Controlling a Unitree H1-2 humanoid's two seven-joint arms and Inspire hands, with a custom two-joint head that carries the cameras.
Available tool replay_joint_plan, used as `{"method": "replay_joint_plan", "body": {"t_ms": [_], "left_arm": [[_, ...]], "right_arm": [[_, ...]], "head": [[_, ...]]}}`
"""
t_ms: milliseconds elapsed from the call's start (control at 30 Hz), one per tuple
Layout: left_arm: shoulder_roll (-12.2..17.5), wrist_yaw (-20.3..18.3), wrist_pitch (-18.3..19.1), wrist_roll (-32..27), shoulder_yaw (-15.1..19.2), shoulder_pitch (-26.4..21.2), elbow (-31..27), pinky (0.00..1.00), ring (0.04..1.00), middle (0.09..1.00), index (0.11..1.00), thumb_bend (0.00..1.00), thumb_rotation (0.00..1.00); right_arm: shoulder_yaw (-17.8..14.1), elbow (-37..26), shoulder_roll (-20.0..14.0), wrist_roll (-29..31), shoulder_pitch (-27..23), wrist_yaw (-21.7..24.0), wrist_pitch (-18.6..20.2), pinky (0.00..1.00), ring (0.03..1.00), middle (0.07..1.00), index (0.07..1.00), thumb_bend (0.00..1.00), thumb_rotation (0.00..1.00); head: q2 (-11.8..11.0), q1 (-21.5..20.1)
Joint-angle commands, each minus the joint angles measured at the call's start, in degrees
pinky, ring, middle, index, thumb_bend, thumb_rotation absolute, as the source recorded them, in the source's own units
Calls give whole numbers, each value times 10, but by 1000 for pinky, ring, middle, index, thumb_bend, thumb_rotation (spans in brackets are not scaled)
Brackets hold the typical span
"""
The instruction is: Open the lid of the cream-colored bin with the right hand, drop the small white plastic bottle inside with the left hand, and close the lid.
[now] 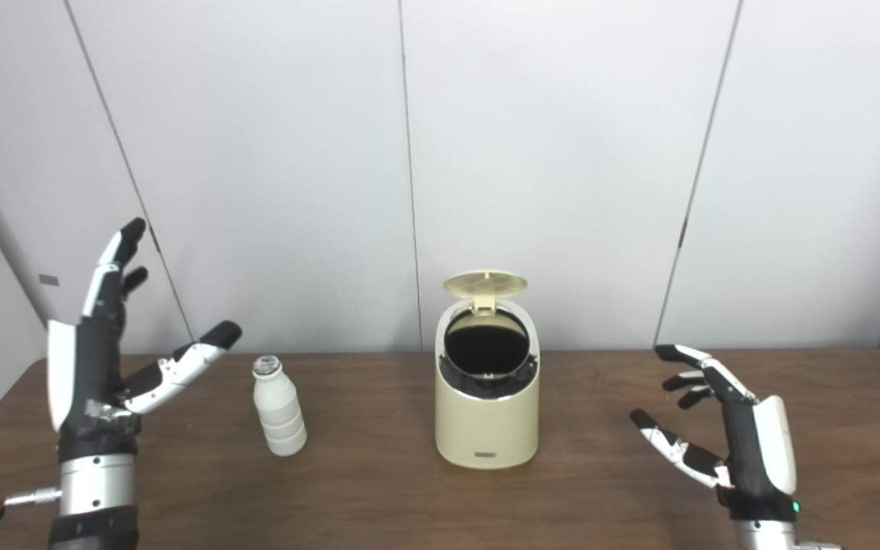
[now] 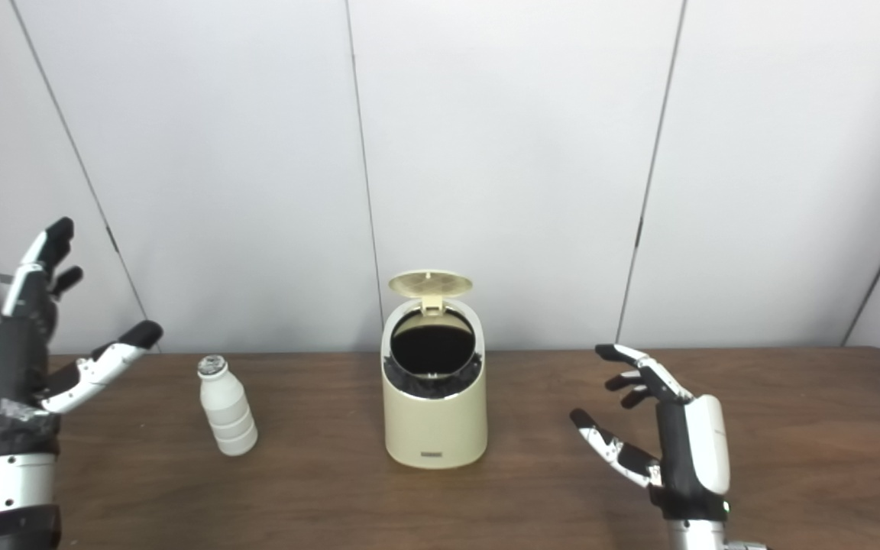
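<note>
Worktop (image 1: pixel 440 504) is carrying everything, w/ plain grey wall panels (image 1: pixel 562 153) behind. Bin (image 1: pixel 487 416) is sitting abt mid-worktop, upright, its lid (image 1: pixel 485 284) already standing flipped up at the back, so the dark mouth is showing open; step one is looking done. Bottle (image 1: pixel 278 416) is standing on the worktop to the left of the bin, apart from it, leaning a touch, cap on, not yet picked up, so the drop and the lid closing are both still waiting. I'd put the task at roughly a third along, judging by how things are lying now. Left hand (image 1: pixel 108 359) is hovering raised at the left edge, palm facing inward toward the bottle, fingers pointing up and thumb sticking out toward it, released and holding nothing, near the bottle but not touching. Right hand (image 1: pixel 723 428) is hanging low over the worktop on the right side, well apart from the bin, fingers spread and loosely curled toward the centre, also released, nothing in it. Next move is prob. the left hand coming down and in, wrapping the bottle's ribbed body; the bottle is looking light and narrow, so a clumsy approach could be tipping it over.
</note>
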Motion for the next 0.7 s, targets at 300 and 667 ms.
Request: {"method": "replay_joint_plan", "body": {"t_ms": [300,667], "left_arm": [[-36,18,44,28,-3,35,15,794,942,1000,1000,1000,516],[-62,47,38,42,-18,35,72,737,881,948,1000,1000,530]], "right_arm": [[-8,-13,-18,20,-8,11,-24,380,536,664,697,333,5],[-4,1,-42,30,-14,1,-27,427,585,706,667,341,0]], "head": [[0,36],[-8,104]]}}
